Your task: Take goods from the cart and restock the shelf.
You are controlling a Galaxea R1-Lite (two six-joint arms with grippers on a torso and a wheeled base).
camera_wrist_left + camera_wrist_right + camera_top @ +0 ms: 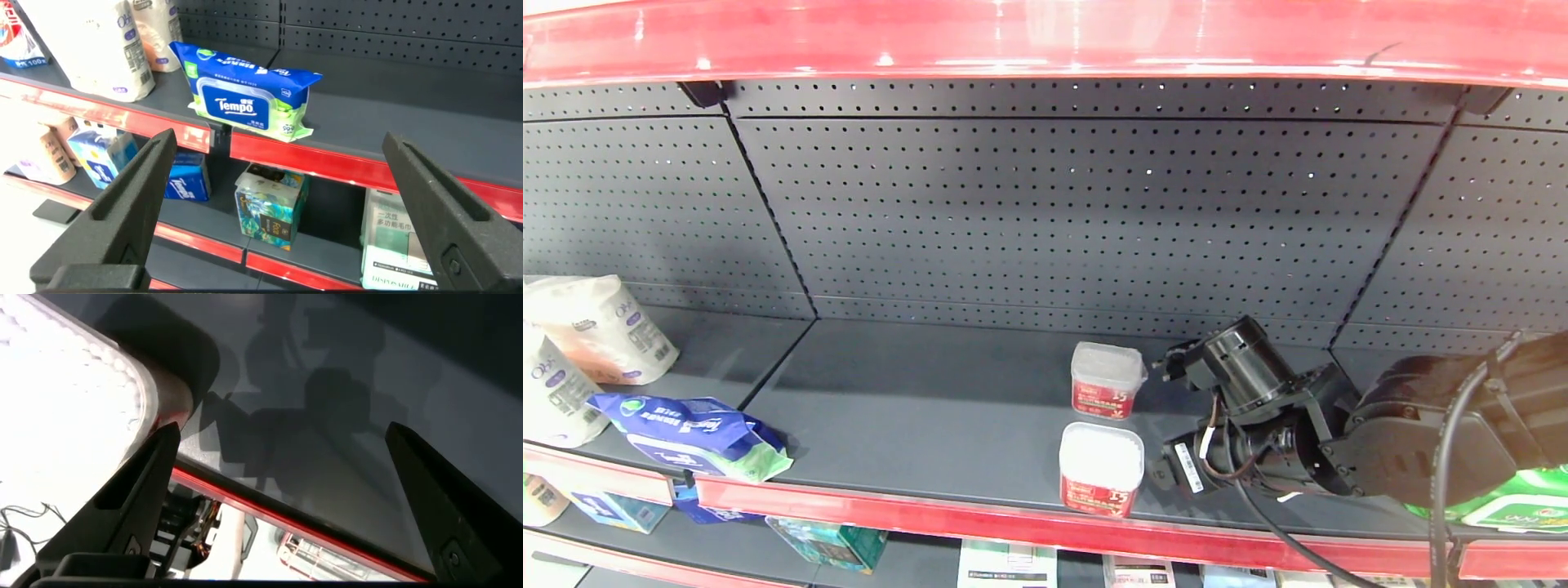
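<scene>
well, the shelf [915, 408] is a dark grey metal board with a perforated grey back panel [1078, 212] behind it and a red strip [890, 502] along its front edge; another red edge [1045, 37] runs overhead. 2 small tubs with white lids and red labels stand on the board, right of its middle: the rear tub [1106, 380] sits further in, and the front tub [1101, 469] stands close to the red strip, apart from the rear one. the right gripper [1172, 418] lies low over the board just right of the tubs, its fingers spread wide and holding nothing. in the right wrist view the front tub [65, 400] sits just outside one finger [131, 498], not in the gap of the right gripper [282, 498]. the left gripper [278, 212] is also spread wide and bare, facing the front of the shelving where a blue pack of wipes [245, 94] lies at the board's edge. in the head view this pack [690, 433] overhangs the red strip at the left, beside wrapped paper rolls [600, 331]. lower boards carry a green box [270, 204] and a blue packet [184, 175]. green packs [1515, 498] lie at the far right, partly hidden behind the right arm.
</scene>
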